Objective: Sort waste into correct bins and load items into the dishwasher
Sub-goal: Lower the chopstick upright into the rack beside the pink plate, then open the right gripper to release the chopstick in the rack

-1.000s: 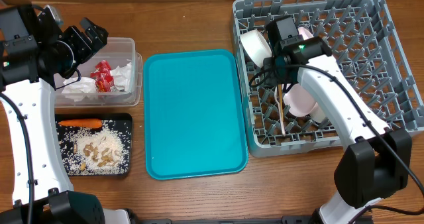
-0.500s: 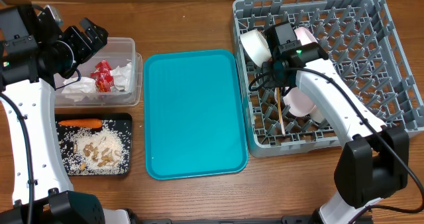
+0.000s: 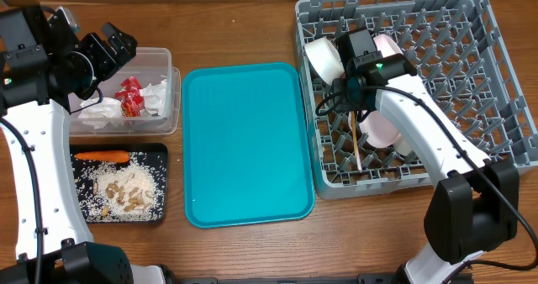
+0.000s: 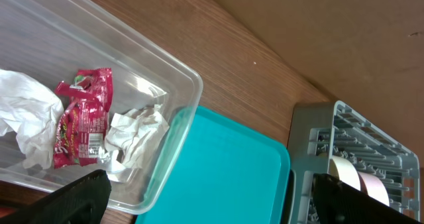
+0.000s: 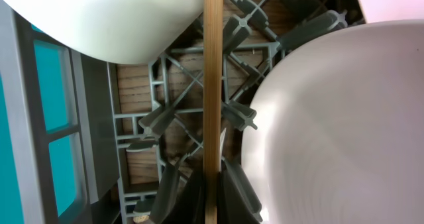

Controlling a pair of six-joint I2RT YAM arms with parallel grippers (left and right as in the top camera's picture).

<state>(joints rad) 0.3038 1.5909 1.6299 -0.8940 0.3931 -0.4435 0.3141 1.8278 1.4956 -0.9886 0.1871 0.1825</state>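
Observation:
My right gripper (image 3: 353,106) (image 5: 212,187) is shut on the thin wooden stick (image 3: 356,143) (image 5: 212,78) inside the grey dishwasher rack (image 3: 496,82). The stick runs between a white bowl (image 3: 324,59) (image 5: 119,18) and a pale pink bowl (image 3: 380,126) (image 5: 331,118). My left gripper (image 3: 116,47) (image 4: 212,207) hangs wide open and holds nothing, above the clear tub (image 3: 172,91) (image 4: 192,85). In the tub lie the red wrapper (image 3: 129,97) (image 4: 83,118) and white napkins (image 3: 160,95) (image 4: 136,134). The black tray (image 3: 164,183) holds a carrot (image 3: 101,156) and rice scraps (image 3: 126,190).
A flat teal tray (image 3: 244,141) (image 4: 225,171) lies between the bins and the rack. Upright pegs fill the rack's right half. A brown wall borders the table's far edge.
My right gripper has stayed in place with the stick in the rack. The left arm has not moved.

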